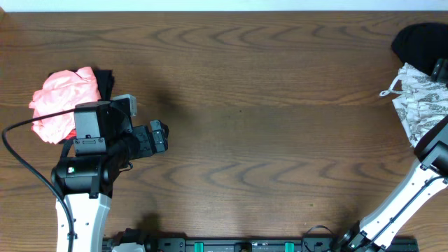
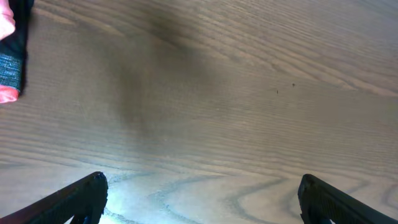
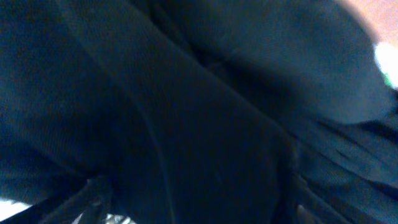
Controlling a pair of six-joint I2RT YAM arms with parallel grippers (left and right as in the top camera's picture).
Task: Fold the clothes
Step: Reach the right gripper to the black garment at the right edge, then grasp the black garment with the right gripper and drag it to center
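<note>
A black garment [image 1: 418, 40] lies bunched at the table's far right corner, with a white leaf-patterned garment [image 1: 420, 105] just in front of it. In the right wrist view, black fabric [image 3: 186, 106] fills almost everything. My right gripper [image 3: 199, 199] is pressed into it, its dim fingertips [image 3: 93, 194] wide apart with cloth between them. A coral-pink garment [image 1: 63, 98] sits crumpled at the left on a dark cloth [image 1: 105, 80]. My left gripper [image 1: 162, 136] hangs open just right of it over bare wood [image 2: 202, 199], and the garment's pink edge [image 2: 5, 25] shows at the left wrist view's left border.
The dark wooden table [image 1: 266, 119] stretches between the two piles. My right arm [image 1: 420, 183] rises from the front right corner, partly over the patterned garment. The left arm's base [image 1: 80, 175] stands at the front left with a black cable [image 1: 28, 164] looping beside it.
</note>
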